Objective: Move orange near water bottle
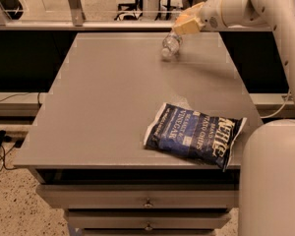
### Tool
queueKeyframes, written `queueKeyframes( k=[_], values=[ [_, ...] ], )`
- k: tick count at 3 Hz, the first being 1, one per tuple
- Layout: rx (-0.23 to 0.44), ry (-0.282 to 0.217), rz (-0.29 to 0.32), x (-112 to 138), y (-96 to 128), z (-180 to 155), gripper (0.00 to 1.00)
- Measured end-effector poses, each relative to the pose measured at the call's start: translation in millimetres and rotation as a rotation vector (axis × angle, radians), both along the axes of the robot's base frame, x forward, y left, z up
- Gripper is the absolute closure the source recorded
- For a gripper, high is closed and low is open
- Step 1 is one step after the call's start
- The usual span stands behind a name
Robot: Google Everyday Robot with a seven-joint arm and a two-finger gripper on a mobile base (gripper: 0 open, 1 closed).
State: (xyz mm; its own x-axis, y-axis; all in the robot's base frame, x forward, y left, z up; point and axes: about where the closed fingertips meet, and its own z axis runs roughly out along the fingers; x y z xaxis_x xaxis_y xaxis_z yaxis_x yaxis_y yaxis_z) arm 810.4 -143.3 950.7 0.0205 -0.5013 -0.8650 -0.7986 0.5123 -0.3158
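Observation:
The water bottle [169,45] is a small clear plastic bottle that lies on its side near the far edge of the grey table [113,97]. My gripper [185,26] hangs just above and to the right of the bottle, at the end of the white arm [236,6] that reaches in from the upper right. The orange does not show anywhere on the table; it is held between my gripper's fingers.
A blue chip bag [194,134] lies flat near the table's front right corner. The arm's white lower part [273,176] fills the bottom right. Drawers [147,200] sit under the table front. A rail [88,26] runs behind the far edge.

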Motion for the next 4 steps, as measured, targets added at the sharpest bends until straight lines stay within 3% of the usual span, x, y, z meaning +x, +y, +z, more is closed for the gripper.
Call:
queueKeyframes(
  k=[2, 3, 4],
  values=[
    [0.005, 0.031, -0.039, -3.4, -9.5, -17.9, 1.0],
    [0.009, 0.065, -0.056, -8.9, -14.5, -30.6, 0.84],
    [0.016, 0.09, -0.077, -17.3, -20.1, -40.1, 0.61]
  ],
)
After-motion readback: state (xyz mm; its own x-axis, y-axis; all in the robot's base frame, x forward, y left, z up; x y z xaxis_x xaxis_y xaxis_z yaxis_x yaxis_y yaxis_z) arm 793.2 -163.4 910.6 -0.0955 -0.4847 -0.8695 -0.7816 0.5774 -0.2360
